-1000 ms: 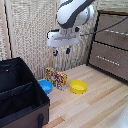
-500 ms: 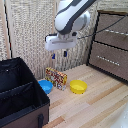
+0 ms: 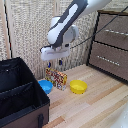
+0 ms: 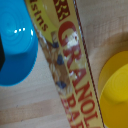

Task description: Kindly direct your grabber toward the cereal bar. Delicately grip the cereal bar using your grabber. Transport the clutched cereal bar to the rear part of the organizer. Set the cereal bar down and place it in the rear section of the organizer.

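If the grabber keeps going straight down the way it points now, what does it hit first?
Most likely the yellow-orange granola cereal bar box with red edges, which fills the middle of the wrist view between the blue bowl and the yellow bowl. The grabber hangs just above it; the remaining gap is unclear.

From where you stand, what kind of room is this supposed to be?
Probably a mock home room, though I can't be sure: a dark wooden chest of drawers stands on a pale wood plank table top, and a woven beige wall covering runs behind the white robot arm.
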Controlling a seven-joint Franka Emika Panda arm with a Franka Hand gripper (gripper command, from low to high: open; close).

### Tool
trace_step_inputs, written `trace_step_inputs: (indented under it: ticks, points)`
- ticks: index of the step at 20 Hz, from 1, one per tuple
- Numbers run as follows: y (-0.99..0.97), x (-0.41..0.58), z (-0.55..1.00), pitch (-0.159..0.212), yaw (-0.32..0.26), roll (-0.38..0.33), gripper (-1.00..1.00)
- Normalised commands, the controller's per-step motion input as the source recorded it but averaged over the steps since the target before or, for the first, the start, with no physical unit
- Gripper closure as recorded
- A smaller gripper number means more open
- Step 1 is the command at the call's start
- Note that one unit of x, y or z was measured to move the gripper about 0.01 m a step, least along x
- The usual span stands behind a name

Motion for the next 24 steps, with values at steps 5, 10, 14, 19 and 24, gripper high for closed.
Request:
trace_step_inputs:
  ticks: [5, 10, 14, 19, 24]
  points:
    - [0.04, 0.093, -0.37, 0.212, 0.040, -0.074, -1.00]
    - [0.03, 0.127, -0.18, 0.050, 0.052, -0.031, 1.00]
    - [0.02, 0.053, -0.04, 0.007, 0.016, 0.000, 1.00]
    - [0.02, 0.065, -0.03, 0.026, 0.033, -0.006, 1.00]
    - [0.01, 0.083, 0.01, 0.046, 0.043, 0.000, 1.00]
